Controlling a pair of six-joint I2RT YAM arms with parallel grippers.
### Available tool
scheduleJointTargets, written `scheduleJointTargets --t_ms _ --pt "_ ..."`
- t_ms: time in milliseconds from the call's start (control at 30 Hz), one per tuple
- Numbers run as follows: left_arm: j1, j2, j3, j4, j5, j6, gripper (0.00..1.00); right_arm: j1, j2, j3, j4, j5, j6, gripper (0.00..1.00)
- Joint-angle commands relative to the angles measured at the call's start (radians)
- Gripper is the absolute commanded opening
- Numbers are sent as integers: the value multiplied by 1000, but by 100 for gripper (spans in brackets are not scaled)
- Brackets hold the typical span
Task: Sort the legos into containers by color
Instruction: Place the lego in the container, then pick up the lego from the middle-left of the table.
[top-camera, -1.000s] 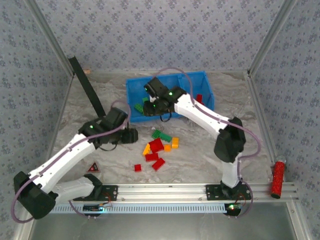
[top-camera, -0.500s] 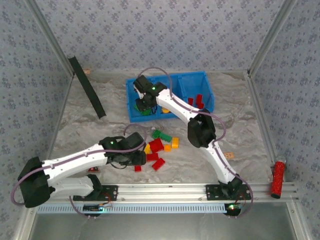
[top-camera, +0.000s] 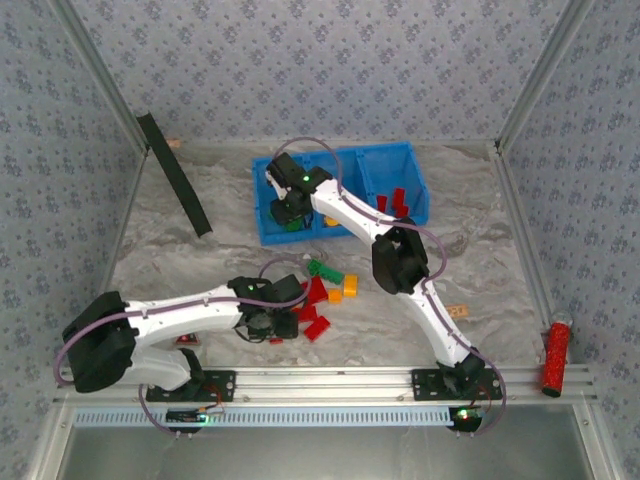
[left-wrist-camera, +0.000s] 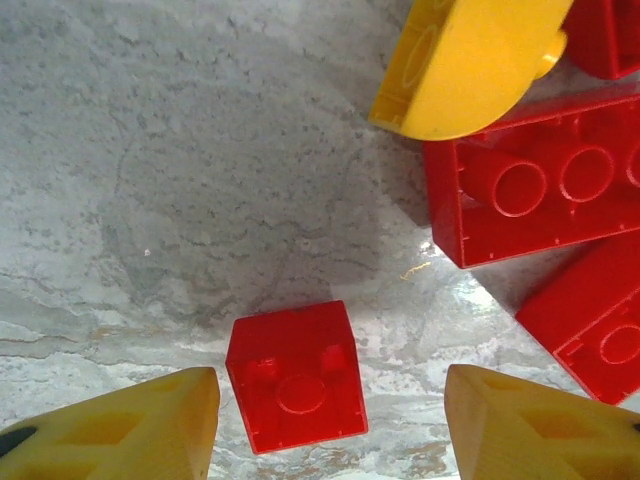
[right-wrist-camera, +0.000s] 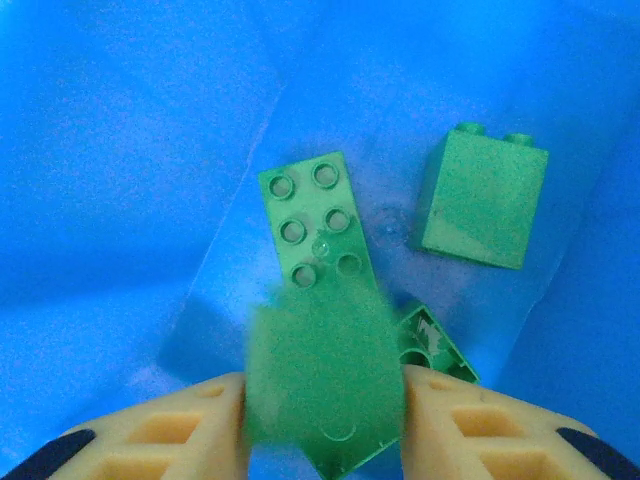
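Marbled table (top-camera: 480, 200) holds one blue three-compartment tray (top-camera: 385, 150).

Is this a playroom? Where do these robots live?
Likely a robot test booth, not a playroom. The left arm and right arm are bolted to a metal rail, patterned walls in a metal frame box in the table, and legos lie near a blue tray for sorting.

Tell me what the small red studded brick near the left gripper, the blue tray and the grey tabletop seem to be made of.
The small red studded brick looks like moulded hard plastic, smooth and slightly glossy: crisp studs, even colour. The blue tray seems plastic, with a soft sheen on its floor. The grey tabletop shows marble-like veining; stone or printed covering, I cannot tell.
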Motion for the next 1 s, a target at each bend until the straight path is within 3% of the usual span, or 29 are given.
scheduleJointTargets --t_ms 0,267,600,800,967 --pt "-9 24 2 -2 5 -31 61 -15 12 33 -5 -9 -19 44" --pt "-10 54 -9 -3 -4 -46 60 -14 -20 31 6 -26 -24 51" --pt "-10 101 -42 37 1 -68 46 -13 -195 -40 53 -65 -20 49" --pt "-10 141 -37 42 11 -56 32 -18 -371 -145 36 -39 -23 53" --pt "-8 167 62 5 -6 23 24 -61 -609 -378 38 11 -18 59"
